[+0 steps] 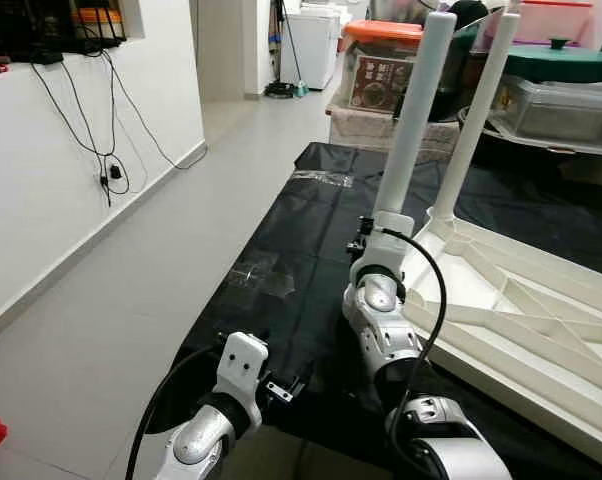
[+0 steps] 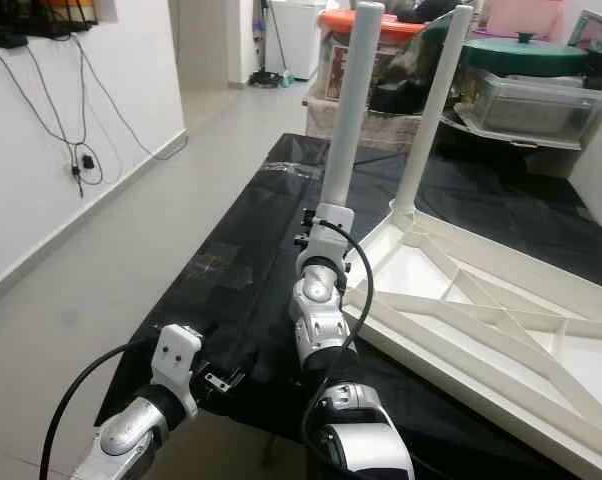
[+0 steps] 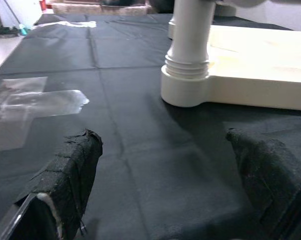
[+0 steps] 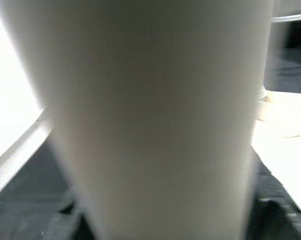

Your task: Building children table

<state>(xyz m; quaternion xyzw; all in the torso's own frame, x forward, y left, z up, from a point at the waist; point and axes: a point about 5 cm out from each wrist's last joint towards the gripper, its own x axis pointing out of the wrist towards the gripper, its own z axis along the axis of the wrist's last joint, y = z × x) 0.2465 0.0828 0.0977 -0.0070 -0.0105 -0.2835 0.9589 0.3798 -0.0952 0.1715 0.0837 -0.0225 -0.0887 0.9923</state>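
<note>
Left eye view: a white children's table top (image 1: pixel 521 310) is laid upside down on a black floor sheet (image 1: pixel 281 260), ribbed underside up. Two white table legs stand upright in its corners, the near leg (image 1: pixel 413 120) and the far leg (image 1: pixel 478 110). The right arm is raised to the base of the near leg, with the right gripper (image 1: pixel 373 235) placed right at that leg's lower end; its fingers are closed on the leg. The left gripper (image 1: pixel 286 388) is held low over the sheet's near edge, well apart from the table. Storage boxes (image 1: pixel 381 70) with an orange lid are stacked behind the sheet, and black cables (image 1: pixel 106 150) hang down the white wall on the left. Right eye view: same layout is seen; the near leg's socket corner sits just beside the right wrist, the far leg at the corner behind it. Left wrist view: both padded black fingers (image 3: pixel 70 175) are spread wide apart with nothing between them, just above the sheet; the near leg's threaded base and the table's corner are seen ahead, and clear tape (image 3: pixel 35 100) is stuck on the sheet. Right wrist view: the near leg is seen pressed close to the camera, blurred; the fingers are closed on it.
</note>
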